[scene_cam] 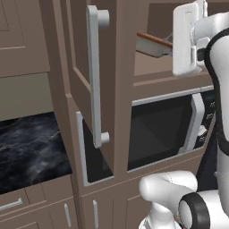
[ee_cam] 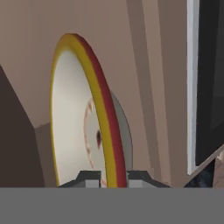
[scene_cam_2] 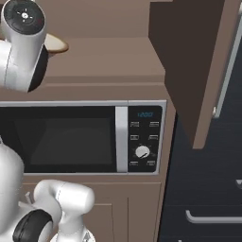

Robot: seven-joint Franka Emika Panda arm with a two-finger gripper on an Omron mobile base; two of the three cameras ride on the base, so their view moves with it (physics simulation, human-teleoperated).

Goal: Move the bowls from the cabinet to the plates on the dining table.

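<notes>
The cream bowl with a yellow-and-red rim stands on edge in the hand view. My gripper is shut on that rim, one dark fingertip on each side. In the left base view the bowl hangs tilted inside the open cabinet, just over its shelf, in front of my white hand. In the right base view a tan edge of the bowl peeks out beside my arm. The cabinet door with its long grey bar handle is swung open to the left.
A grey microwave sits built in right under the shelf. The open door juts out on the right. A black marble counter with drawers below lies to the left.
</notes>
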